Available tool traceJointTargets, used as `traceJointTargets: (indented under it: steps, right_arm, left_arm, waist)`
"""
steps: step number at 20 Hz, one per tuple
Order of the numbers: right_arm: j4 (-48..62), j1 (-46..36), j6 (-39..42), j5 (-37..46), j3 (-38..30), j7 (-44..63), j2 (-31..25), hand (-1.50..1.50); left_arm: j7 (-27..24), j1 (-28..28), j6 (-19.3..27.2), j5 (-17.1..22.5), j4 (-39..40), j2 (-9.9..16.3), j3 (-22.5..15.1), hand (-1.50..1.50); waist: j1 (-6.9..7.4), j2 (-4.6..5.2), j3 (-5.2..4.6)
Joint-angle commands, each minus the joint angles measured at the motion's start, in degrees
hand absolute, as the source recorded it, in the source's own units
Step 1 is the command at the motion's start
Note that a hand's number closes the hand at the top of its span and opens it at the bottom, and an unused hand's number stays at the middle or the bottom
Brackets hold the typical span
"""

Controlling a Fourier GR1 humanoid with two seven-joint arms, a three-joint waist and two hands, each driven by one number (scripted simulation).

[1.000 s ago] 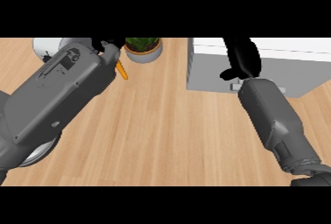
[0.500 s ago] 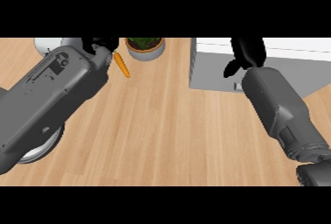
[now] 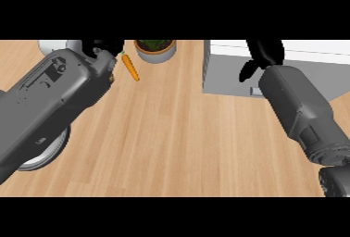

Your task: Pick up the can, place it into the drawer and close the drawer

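Observation:
No can shows anywhere in the head view. The drawer unit point(image 3: 226, 69), a white and grey box, stands at the back right of the wooden counter. My right hand point(image 3: 265, 52) reaches over its top, its tips cut off at the upper edge, and its thumb point(image 3: 245, 74) hangs down over the grey face. My right forearm point(image 3: 301, 111) runs in from the lower right. My left hand point(image 3: 103, 46) lies at the back left, largely hidden behind its broad grey forearm point(image 3: 54, 97).
An orange carrot point(image 3: 130, 68) lies just right of my left hand. Behind it stands a potted plant point(image 3: 156, 48). A round plate point(image 3: 42, 155) sticks out from under the left forearm at the lower left. A white object point(image 3: 53, 45) sits at the back left corner.
My right hand has moved farther back over the drawer unit, and its forearm now stretches longer from the lower right. The left forearm has shifted slightly to the left.

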Motion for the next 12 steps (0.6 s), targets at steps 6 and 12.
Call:
traceJointTargets:
  steps: [6,12]
  right_arm:
    - [-1.73,-4.38,8.67,-19.31,-17.46,-10.23,2.81,-1.50]
    - [-1.43,-4.53,10.53,-23.38,-21.65,-13.09,2.77,-1.50]
  left_arm:
    - [0.93,2.15,-0.54,-0.07,-2.97,1.80,0.25,-1.50]
    - [1.72,3.68,0.95,-0.83,-6.21,1.71,-0.25,-1.50]
  waist:
    - [1.30,-0.47,-0.17]
    - [1.16,-0.51,-0.40]
